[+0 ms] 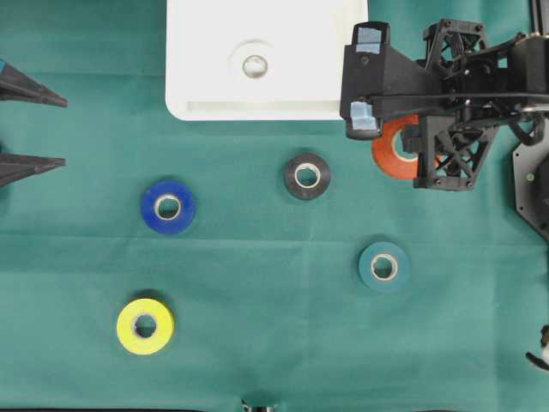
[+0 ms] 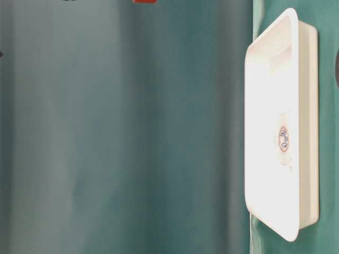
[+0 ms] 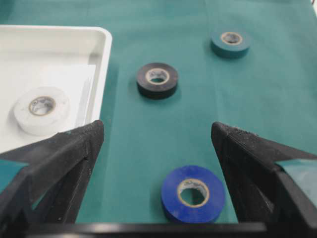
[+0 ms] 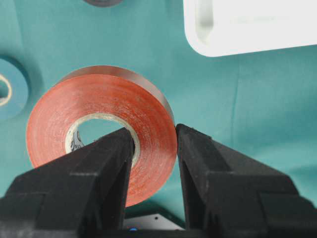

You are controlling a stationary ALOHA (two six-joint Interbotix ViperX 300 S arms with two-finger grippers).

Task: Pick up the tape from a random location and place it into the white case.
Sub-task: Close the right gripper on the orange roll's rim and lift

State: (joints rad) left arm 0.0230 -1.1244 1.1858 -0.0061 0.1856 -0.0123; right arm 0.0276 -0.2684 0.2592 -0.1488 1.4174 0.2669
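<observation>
We've got the right hand [image 4: 153,144] clamped on the orange tape's [image 4: 106,106] wall, just right of the white case [image 1: 206,77]. Let's clear the rim, then drop it beside the white roll [image 1: 255,65].

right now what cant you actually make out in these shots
- Orange tape: in the overhead view the right gripper and its arm cover most of it; whether it is clear of the cloth cannot be told.
- White case: its far edge is cut off by the overhead frame; its right corner sits under the arm.
- Label inside the white tape: too small to read in the table-level view.
- Left gripper: the overhead edge cuts off all but its fingertips.
</observation>
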